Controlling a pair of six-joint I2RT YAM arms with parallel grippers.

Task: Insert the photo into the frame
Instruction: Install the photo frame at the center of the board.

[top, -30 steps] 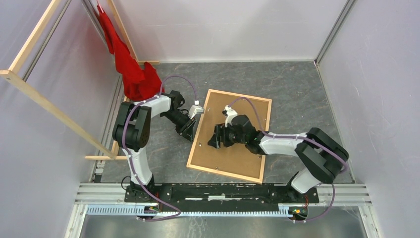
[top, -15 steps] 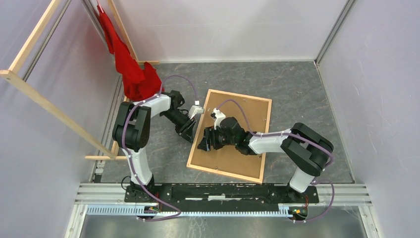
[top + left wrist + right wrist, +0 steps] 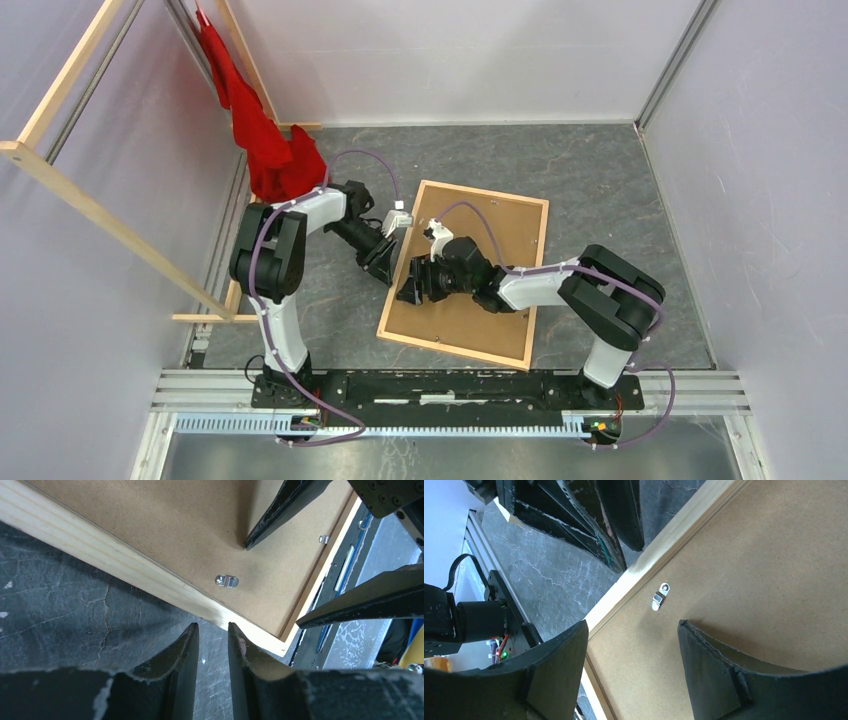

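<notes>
Frame (image 3: 125, 565) lay face down, backing panel (image 3: 165, 525) in, photo unseen; fastening seemingly remained. Left fingers (image 3: 184, 672) barely parted, right fingers (image 3: 559, 670) wide, both empty near one clip (image 3: 660, 596).

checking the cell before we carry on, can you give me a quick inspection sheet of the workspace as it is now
surface: dark grey table, no spills seen
job's things: frame lies back side up with the brown backing panel in it, metal clip near its left edge; photo not seen
clutter: red cloth hanging from wooden rails, back left
hands: left hand low beside the frame's left edge, jaws narrowly apart, empty; right hand over the panel, jaws wide, empty
cables: purple cables run along both arms
surroundings: pale walls on three sides
</notes>
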